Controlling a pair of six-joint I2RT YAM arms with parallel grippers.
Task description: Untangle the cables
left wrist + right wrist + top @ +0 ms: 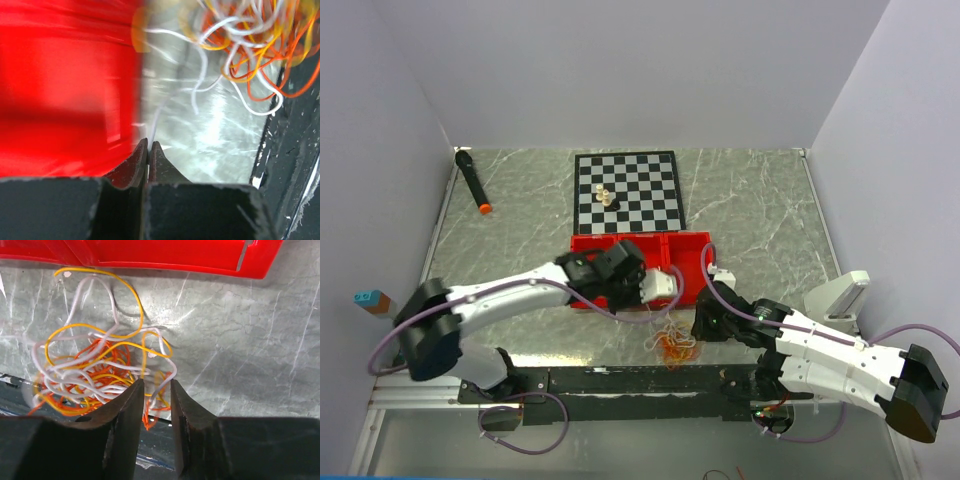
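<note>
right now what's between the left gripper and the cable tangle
Bare table, crossed by one white strand from the shut left gripper to the cables; left wrist view.

I count one tangle of cables (675, 343) in three colours, strands too knotted to number; one chessboard (628, 192), one red tray (620, 243), one black marker (472, 180), two arms (510, 292).

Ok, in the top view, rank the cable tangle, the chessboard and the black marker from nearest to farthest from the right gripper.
From the right gripper:
1. Cable tangle, right beside it on its left, by the table's near edge.
2. Chessboard, middle of the table, toward the far side.
3. Black marker, at the far-left corner.
</note>
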